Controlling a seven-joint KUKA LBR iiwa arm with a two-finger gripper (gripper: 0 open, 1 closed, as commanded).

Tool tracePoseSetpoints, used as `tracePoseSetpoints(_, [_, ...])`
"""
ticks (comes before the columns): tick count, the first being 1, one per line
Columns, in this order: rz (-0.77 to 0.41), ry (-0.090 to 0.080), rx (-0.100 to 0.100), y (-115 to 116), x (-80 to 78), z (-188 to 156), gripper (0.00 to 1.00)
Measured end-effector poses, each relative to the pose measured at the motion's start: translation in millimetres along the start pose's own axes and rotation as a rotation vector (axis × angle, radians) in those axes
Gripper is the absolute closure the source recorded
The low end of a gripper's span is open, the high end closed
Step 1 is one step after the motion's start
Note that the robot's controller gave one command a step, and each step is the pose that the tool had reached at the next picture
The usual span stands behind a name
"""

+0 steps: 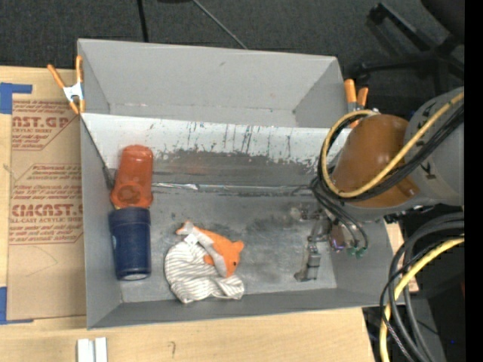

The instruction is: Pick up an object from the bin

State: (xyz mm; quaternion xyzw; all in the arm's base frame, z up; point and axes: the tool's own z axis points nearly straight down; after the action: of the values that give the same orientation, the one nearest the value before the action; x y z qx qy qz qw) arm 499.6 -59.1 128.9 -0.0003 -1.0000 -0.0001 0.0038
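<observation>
Gripper (pixel 308 266) down low in the lower right of the bin (pixel 226 81), nothing under it but bare floor

It's hanging close to the bin's right wall and not far off the bottom edge, and honestly I can't tell whether it's apart or together from this angle. Nothing shows in its grasp. The closest thing is an orange-and-white toy (pixel 220 250) left of it, around bottom centre, touching the top of a crumpled striped cloth (pixel 192 277) that sits near the bottom wall. There's an open strip of floor between the gripper and that pair. A dark blue cup (pixel 130 241) and an orange bottle (pixel 133 173) lie end to end along the left wall, well apart from the gripper. The whole middle and upper floor is open room.
</observation>
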Motion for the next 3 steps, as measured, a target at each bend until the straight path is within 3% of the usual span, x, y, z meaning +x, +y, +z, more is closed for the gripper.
tracePoseSetpoints(1, [-0.001,-0.008,0.001,0.2,-1.9,-4.4,0.00])
tracePoseSetpoints(2, [-0.078,-0.010,0.001,61.6,-21.3,27.7,0.00])
tracePoseSetpoints(3, [0.051,-0.008,-0.001,108.3,-22.8,18.3,0.00])
